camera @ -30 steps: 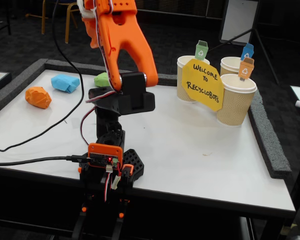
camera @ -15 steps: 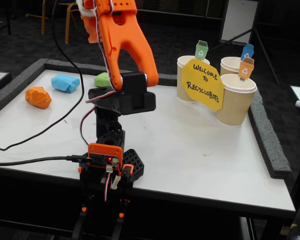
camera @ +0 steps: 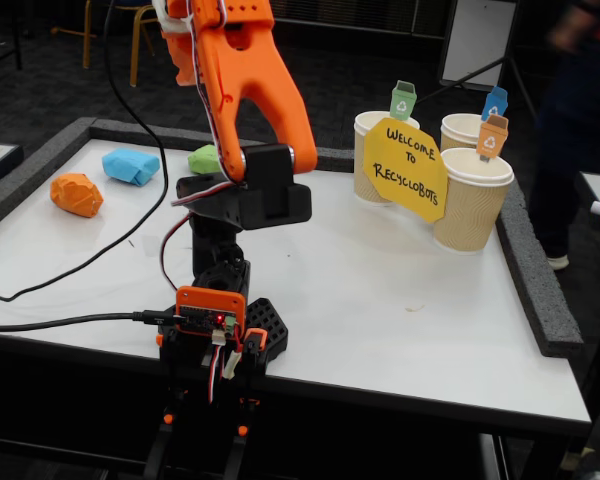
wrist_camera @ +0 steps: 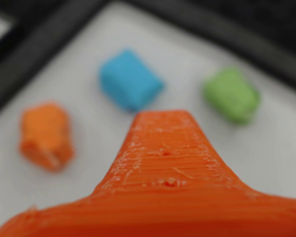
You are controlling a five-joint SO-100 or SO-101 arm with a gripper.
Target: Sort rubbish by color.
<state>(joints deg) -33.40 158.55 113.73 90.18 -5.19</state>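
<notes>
While the end effector [wrist_camera: 160,148] hovered, aperture impossible to tell, it should descend centred over 1 lump, probably the blue lump [wrist_camera: 129,79].

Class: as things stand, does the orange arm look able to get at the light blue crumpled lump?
Probably yes: the light blue crumpled lump lies apart from its neighbours on bare white table, with nothing over it.

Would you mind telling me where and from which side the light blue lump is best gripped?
Probably from above, across the narrower width of the blue lump: it lies flat and blocky on the table, apart from the orange lump and green lump, so both fingers have room beside it.
</notes>
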